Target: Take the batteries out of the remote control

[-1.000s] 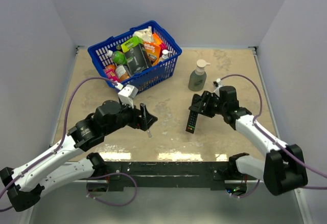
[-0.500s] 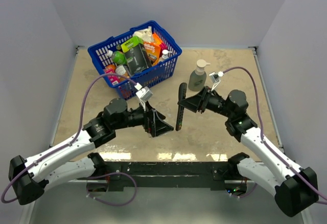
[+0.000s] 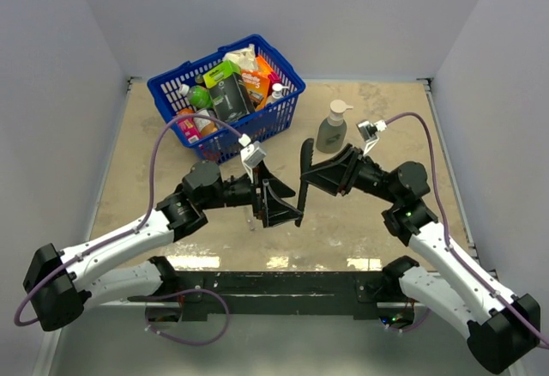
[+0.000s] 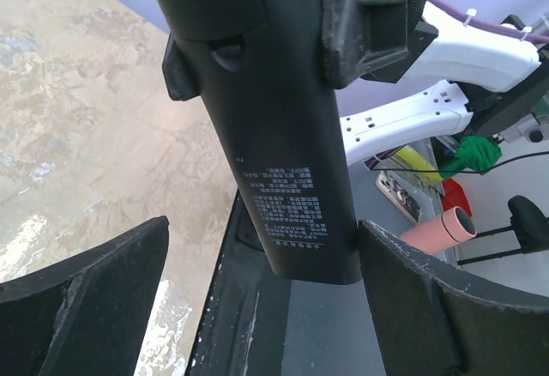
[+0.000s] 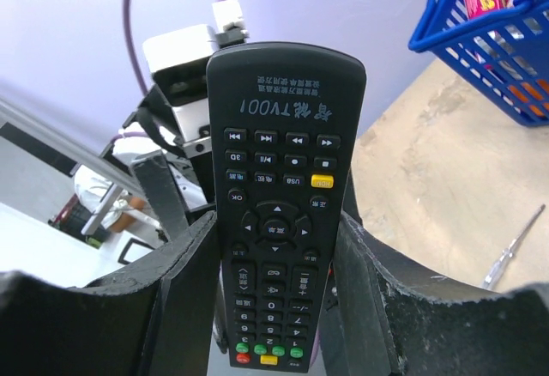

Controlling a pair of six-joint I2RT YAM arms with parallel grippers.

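Observation:
My right gripper [image 3: 319,174] is shut on the remote control [image 3: 302,180] and holds it upright above the table's middle. In the right wrist view the remote's button face [image 5: 279,213] stands between my fingers [image 5: 184,299], which clamp its long sides. My left gripper [image 3: 287,206] is open around the remote's lower end. In the left wrist view the remote's back [image 4: 283,136], with small printed text, hangs between the spread fingers [image 4: 86,299]; the right one stands close beside its edge. No batteries show; the back looks closed.
A blue basket [image 3: 171,93] full of groceries stands at the back left and shows in the right wrist view [image 5: 480,33]. A green pump bottle [image 3: 330,127] stands behind the remote. A thin metal tool [image 5: 512,251] lies on the table.
My right gripper has lifted the remote off the table, turned it upright and carried it left. My left gripper has moved right and come around the remote's lower end.

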